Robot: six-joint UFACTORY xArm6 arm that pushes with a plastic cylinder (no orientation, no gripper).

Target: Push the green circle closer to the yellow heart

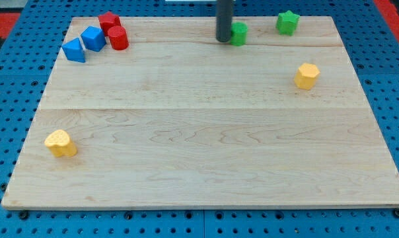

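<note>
Green circle [240,33] touching my tip [223,41], view's right.

A single camera is covering the scene. It is looking down at the wooden board [206,132] from above and from beyond the view's bottom edge, tilted forward, so the board's far edge at the view's top is appearing narrower than its near edge. The whole board is fitting inside the frame, with strips of the blue pegboard surface [14,79] showing on every side. The dark rod [224,20] is entering from the view's top and is being cut off by the frame there. No second view is sharing this scene.
</note>
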